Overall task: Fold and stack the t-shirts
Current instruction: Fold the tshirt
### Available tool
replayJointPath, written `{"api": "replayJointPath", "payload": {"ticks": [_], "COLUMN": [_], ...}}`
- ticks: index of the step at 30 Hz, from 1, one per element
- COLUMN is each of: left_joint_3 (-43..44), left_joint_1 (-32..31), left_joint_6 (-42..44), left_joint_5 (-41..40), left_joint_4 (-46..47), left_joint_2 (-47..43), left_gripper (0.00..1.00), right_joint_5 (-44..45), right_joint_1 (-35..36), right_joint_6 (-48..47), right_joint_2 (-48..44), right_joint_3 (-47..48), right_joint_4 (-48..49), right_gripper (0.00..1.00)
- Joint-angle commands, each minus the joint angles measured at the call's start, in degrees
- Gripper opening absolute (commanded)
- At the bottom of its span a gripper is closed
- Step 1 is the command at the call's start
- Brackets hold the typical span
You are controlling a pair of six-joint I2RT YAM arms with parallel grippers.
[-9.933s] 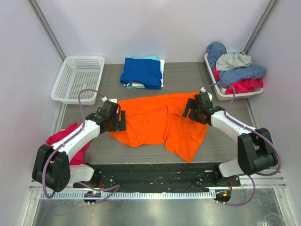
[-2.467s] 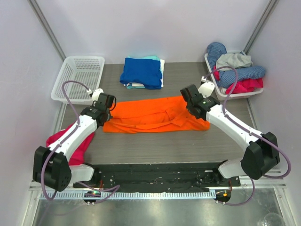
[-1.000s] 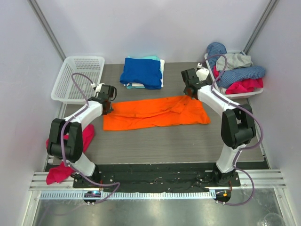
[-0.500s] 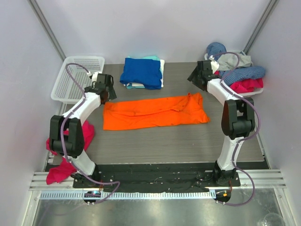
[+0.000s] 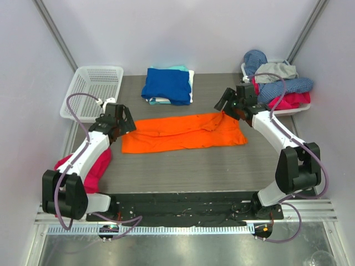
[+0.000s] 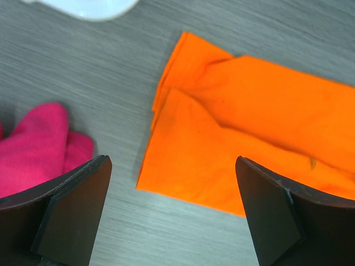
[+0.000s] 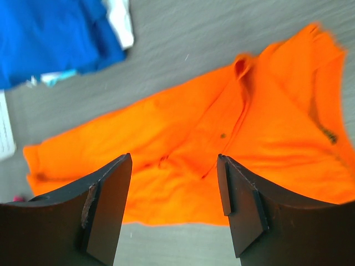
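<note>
**Hovering at both ends of a half-folded orange shirt**

Stretched across the middle of the grey wood-grain worktop [image 5: 183, 166], the bright orange cloth t-shirt [image 5: 183, 133] lies as a long, narrow band with its sides already turned in. That shape appears meant to leave only end-to-end folds to make.

The left fingers [image 6: 72, 216] hang spread wide above the shirt's left end, with nothing between them. The right fingers [image 7: 105, 205] are likewise parted and empty, over the end where a buttoned placket shows. One arm at each end looks like a set-up for taking the corners and bringing one end over the other.

Behind the band, well apart from it, the folded royal blue t-shirt [image 5: 166, 84] tops a neat pile with pale teal and white edges peeping out beneath it. The pile sits close enough behind to serve, most likely, as the orange shirt's destination.

A white slatted plastic basket [image 5: 91, 91] stands at the far left. At the far right is a white tray [image 5: 260, 108] heaped with crumpled clothes, probably waiting their turn. A bright pink cloth [image 5: 94, 166] lies by the left arm, at the worktop's edge.
</note>
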Motion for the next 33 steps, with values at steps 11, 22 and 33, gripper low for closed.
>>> {"api": "replayJointPath", "payload": {"ticks": [11, 22, 33], "left_joint_3": [-5.2, -5.8, -6.8], "left_joint_1": [-0.6, -0.6, -0.6], "left_joint_6": [-1.8, -1.4, -1.6], "left_joint_5": [3.0, 2.2, 2.2], "left_joint_4": [-1.2, -1.7, -1.5], "left_joint_2": [-8.0, -8.2, -8.0], "left_gripper": [1.00, 1.00, 1.00], "right_joint_5": [-15.4, -15.3, -14.0], "right_joint_1": [3.7, 4.7, 5.7], "right_joint_6": [4.6, 5.7, 5.7], "right_joint_2": [2.6, 5.5, 4.0], "right_joint_3": [-7.9, -7.6, -9.0], "right_joint_4": [7.2, 7.3, 5.1], "right_gripper": [0.72, 0.72, 0.72]}}
